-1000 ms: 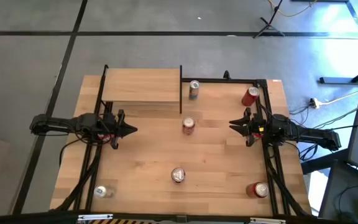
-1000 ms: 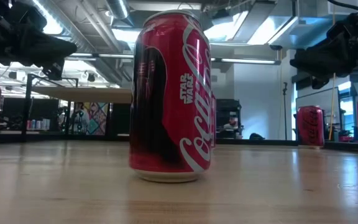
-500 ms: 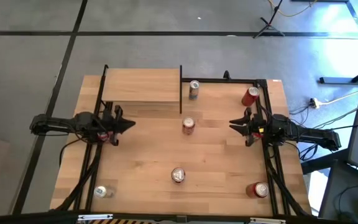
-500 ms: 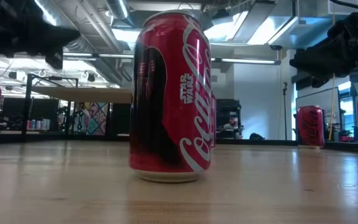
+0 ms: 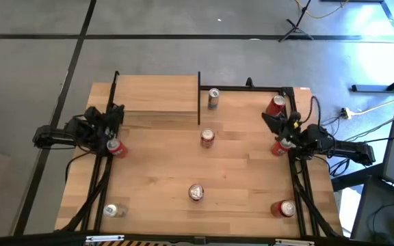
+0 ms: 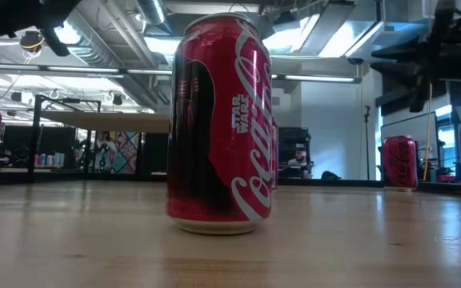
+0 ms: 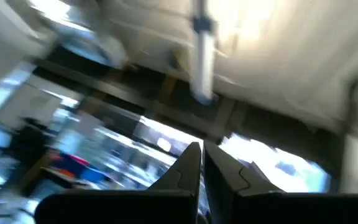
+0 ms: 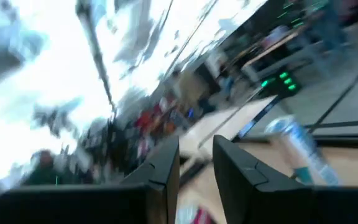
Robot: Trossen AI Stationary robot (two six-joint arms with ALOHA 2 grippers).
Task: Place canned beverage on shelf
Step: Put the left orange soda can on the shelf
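Upper left of your high view: the shelf (image 5: 157, 94), a light-wood board framed by thin black posts, carries nothing. At centre frame the nearest red can (image 5: 207, 138) stands upright on the table (image 5: 163, 171); another red can (image 6: 219, 124) fills your low view. Left gripper (image 7: 202, 163): fingers pressed together, empty, at the table's left edge. Right gripper (image 8: 196, 163): fingers slightly parted around nothing, at the right edge.
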